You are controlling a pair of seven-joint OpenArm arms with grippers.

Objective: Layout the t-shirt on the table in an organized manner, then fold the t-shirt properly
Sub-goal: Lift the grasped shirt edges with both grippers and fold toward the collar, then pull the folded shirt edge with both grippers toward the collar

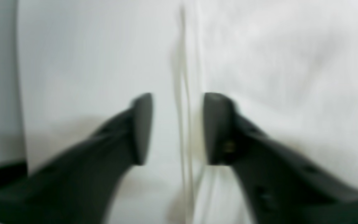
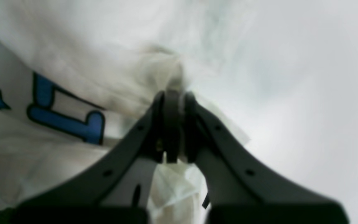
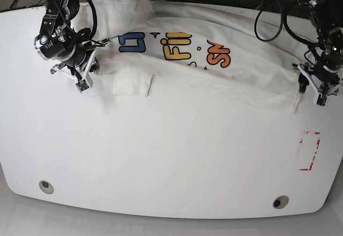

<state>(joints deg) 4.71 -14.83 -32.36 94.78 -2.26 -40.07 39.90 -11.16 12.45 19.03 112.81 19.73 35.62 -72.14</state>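
I am in the laying-out step, not yet folding. The t-shirt (image 3: 214, 80) lies print-side up across the far half of the table (image 3: 161, 161), stretched between my two arms, its blue, yellow and orange letters (image 3: 177, 47) readable in the base view. It is not flat yet: a flap (image 3: 131, 83) is doubled over near my right arm, and the cloth under the letters runs in long creases toward my left side.

My right gripper (image 2: 174, 124) is pressed together on a bunch of the white cloth; in its wrist view the fabric is gathered between the fingertips and spills out below them, with a blue letter (image 2: 64, 119) close by. So that end of the shirt is pinned in my grip.

My left gripper (image 1: 177, 127) stands spread. Its two dark fingers (image 1: 141, 127) are apart, and a thin cloth edge (image 1: 185, 124) runs up the gap between them without being clamped. White fabric lies to one side of that edge, bare tabletop to the other. In the base view this gripper sits at the shirt's end corner, near the table's edge and above the red tape outline (image 3: 310, 151).

As I judge it, the next move calls for settling this free end, then pulling the doubled flap on my right side out flat. Tugging too hard from the right could drag the whole shirt and undo the stretch.
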